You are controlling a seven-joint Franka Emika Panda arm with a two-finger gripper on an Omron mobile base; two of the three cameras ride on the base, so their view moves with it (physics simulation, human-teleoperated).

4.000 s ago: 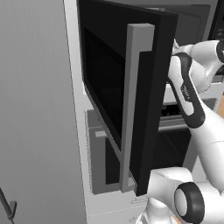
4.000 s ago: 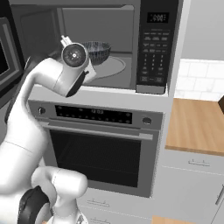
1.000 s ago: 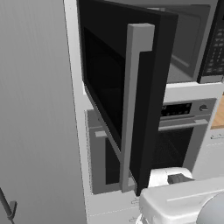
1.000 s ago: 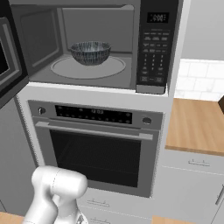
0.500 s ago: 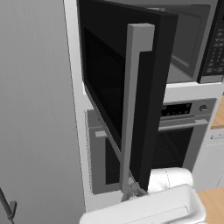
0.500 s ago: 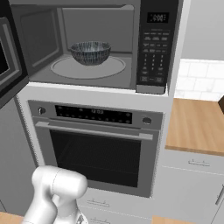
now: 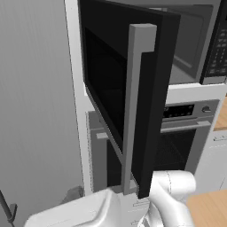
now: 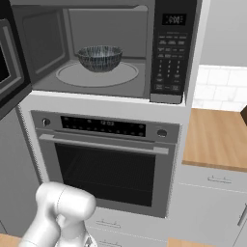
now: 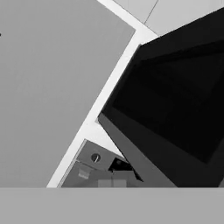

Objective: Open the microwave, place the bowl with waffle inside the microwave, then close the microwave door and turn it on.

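Bowl (image 8: pixel 100 57) sits on round turntable (image 8: pixel 96 75) inside microwave (image 8: pixel 103 48) cavity (door (image 7: pixel 126 93) swung wide open), roughly centred on plate. Microwave built into column above oven (image 8: pixel 108 164). Wooden counter (image 8: pixel 217 138) to right, bare where visible.

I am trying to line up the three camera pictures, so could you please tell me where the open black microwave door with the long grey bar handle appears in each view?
Left base view: the black microwave door with dark glass stands swung open at centre, its grey bar handle facing the camera.
Right base view: a slice of it sits at the left edge.
Hand view: the large dark panel at right, seen from below.
Shared landmark: the grey oven under the microwave.
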